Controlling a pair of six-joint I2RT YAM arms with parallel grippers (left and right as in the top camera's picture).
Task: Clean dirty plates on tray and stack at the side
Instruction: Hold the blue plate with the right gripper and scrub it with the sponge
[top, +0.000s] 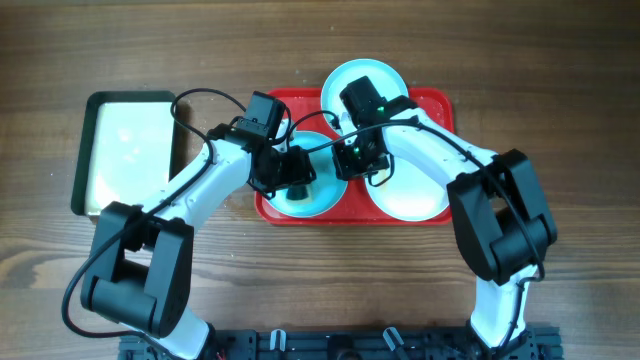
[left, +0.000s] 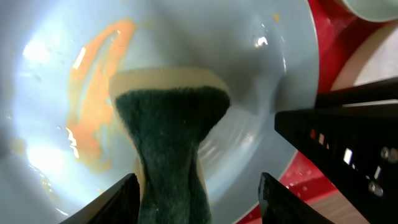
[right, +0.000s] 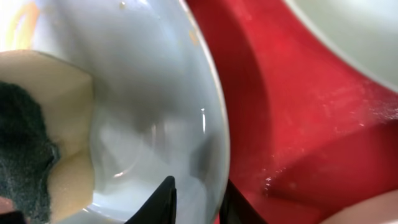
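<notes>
The red tray (top: 440, 100) holds three plates: a pale blue one (top: 385, 75) at the back, a white one (top: 415, 195) at the right and a pale blue one (top: 310, 205) at the front left. My left gripper (top: 297, 186) is closing around a yellow sponge with a green scouring face (left: 168, 124) end-down on the front-left plate (left: 261, 93), beside an orange smear (left: 93, 106). My right gripper (top: 352, 160) is closing on that plate's rim (right: 211, 124), one finger inside and one outside (right: 199, 202). The sponge also shows in the right wrist view (right: 37, 124).
A cream pan with a black rim (top: 82, 150) lies on the wooden table left of the tray. The two arms come close together over the tray's middle. The right arm's black body (left: 348, 143) is just right of the sponge. Tray floor (right: 280, 93) is wet.
</notes>
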